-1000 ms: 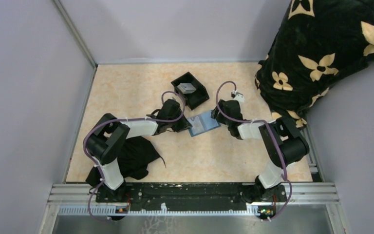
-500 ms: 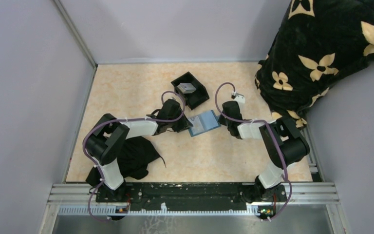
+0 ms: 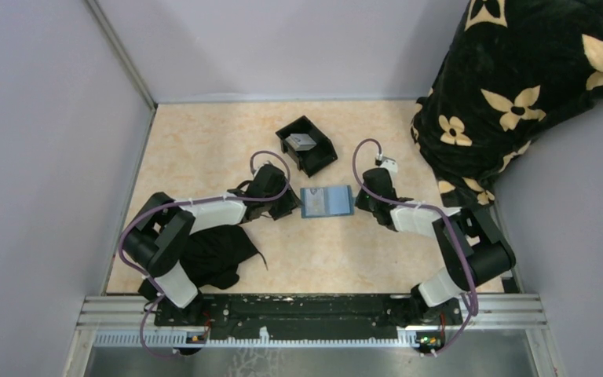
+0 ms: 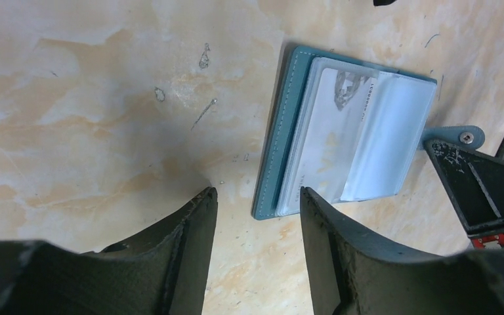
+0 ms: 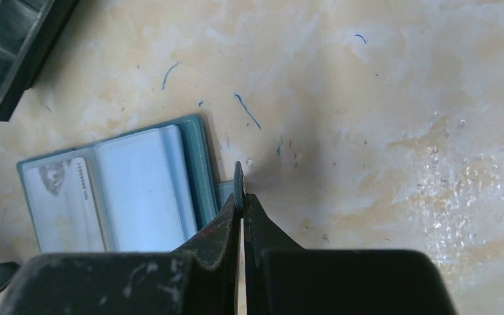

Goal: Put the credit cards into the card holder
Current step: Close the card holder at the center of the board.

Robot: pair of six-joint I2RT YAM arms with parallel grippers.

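The teal card holder [image 3: 327, 201] lies open and flat on the table, its clear sleeves facing up [image 4: 361, 141]. A pale credit card [image 4: 325, 141] with printed text sits inside one sleeve [image 5: 62, 203]. A grey-silver credit card [image 3: 303, 142] lies in the black tray [image 3: 323, 161]. My left gripper [image 4: 257, 193] is open just off the holder's left edge [image 3: 289, 206], with nothing between its fingers. My right gripper [image 5: 241, 197] is shut on the holder's teal snap tab [image 5: 238, 184] at the holder's right edge [image 3: 359, 200].
The black tray stands just behind the holder. A crumpled black cloth [image 3: 220, 251] lies under the left arm. A black blanket with cream flowers [image 3: 518, 86] fills the back right corner. Grey walls close in the left and back sides.
The right gripper has shut on the snap tab. The left gripper has opened wider and drawn back left. The card holder has turned from tilted to square.
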